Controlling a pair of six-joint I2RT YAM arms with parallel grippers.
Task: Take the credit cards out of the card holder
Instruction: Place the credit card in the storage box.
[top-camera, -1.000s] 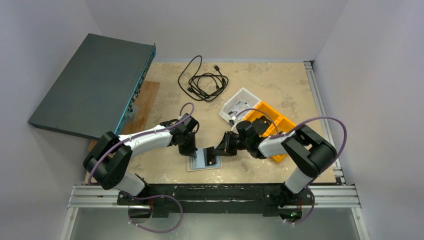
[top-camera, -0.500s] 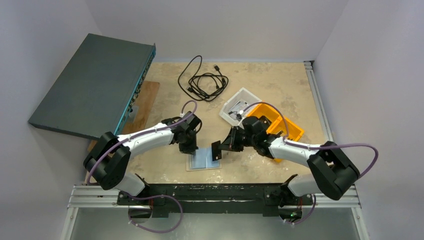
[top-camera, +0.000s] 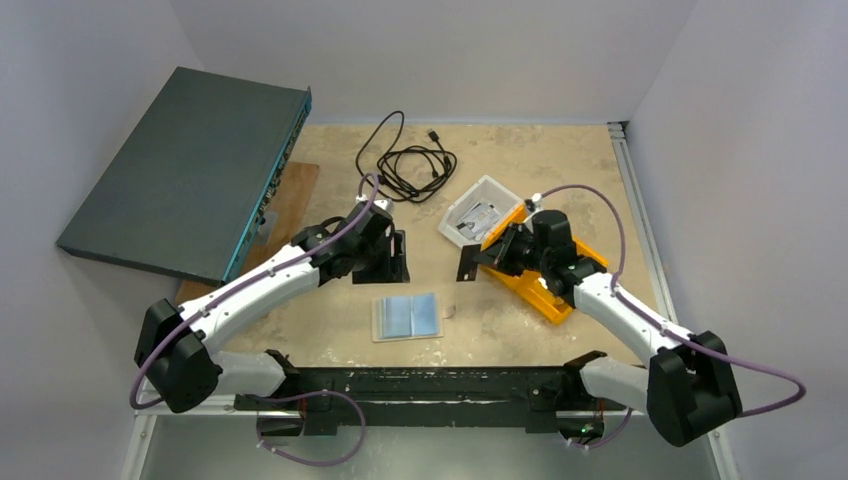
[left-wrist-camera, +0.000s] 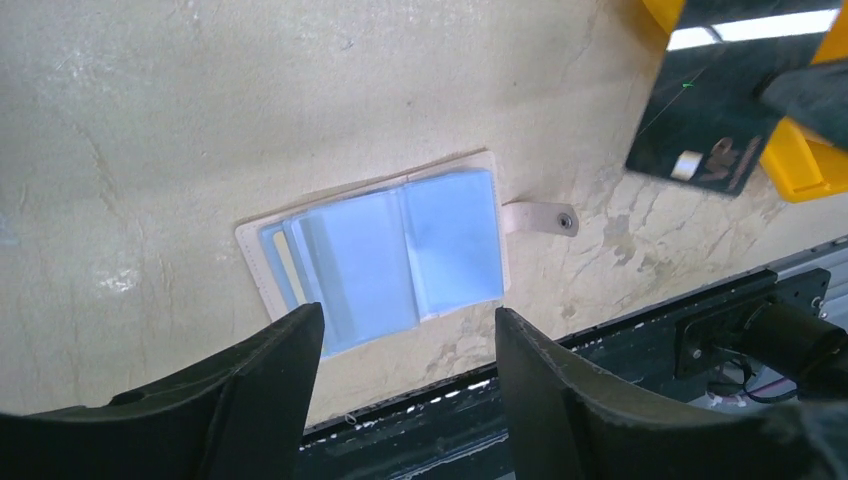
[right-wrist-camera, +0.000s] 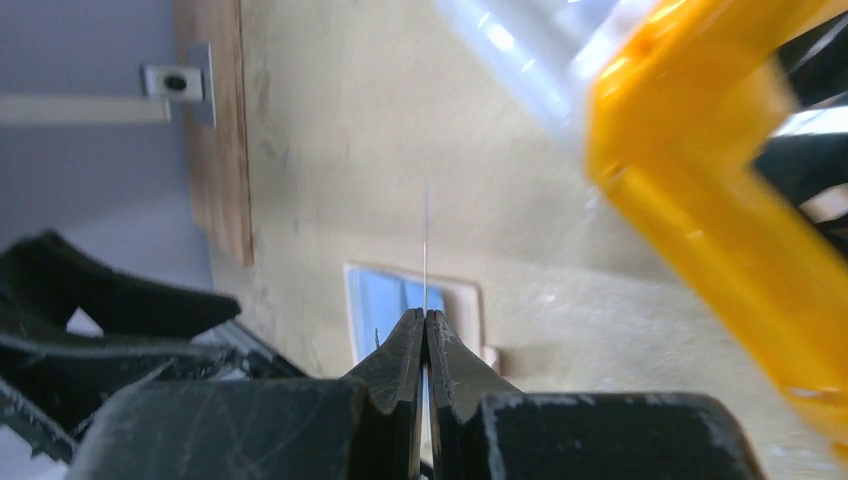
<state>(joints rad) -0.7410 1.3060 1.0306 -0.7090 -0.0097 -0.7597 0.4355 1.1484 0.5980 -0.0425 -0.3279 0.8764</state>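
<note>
- Shows the card holder (top-camera: 408, 317) lying open and flat on the tabletop (top-camera: 560, 170), close to the near edge and between the two arms.
- Has its blue-grey inside facing up, with clear sleeves fanned across it and the small closure tab (left-wrist-camera: 540, 217) sticking out at one side, a snap at its tip.
- Finds the left hand (left-wrist-camera: 405, 322) hovering over the tabletop just beyond the card holder, jaws spread apart with nothing between them.
- Frames the card holder, in the left wrist view, between the two dark fingers (left-wrist-camera: 265, 390), with no contact visible.
- Finds the right hand (right-wrist-camera: 426, 318) pinched tight on a dark card (left-wrist-camera: 700, 120), held clear of the tabletop and well apart from the card holder.
- Places that hand and its card just beside the orange bin (top-camera: 548, 298) and near the white tray (top-camera: 462, 203).
- Gives the card, in the right wrist view, only edge-on, as a thin line rising from the closed fingertips.
- Includes a black cable (top-camera: 405, 160) coiled toward the far side, a wooden board (top-camera: 290, 205) at the left, and a large dark flat box (top-camera: 180, 165) propped at a tilt over that board.
</note>
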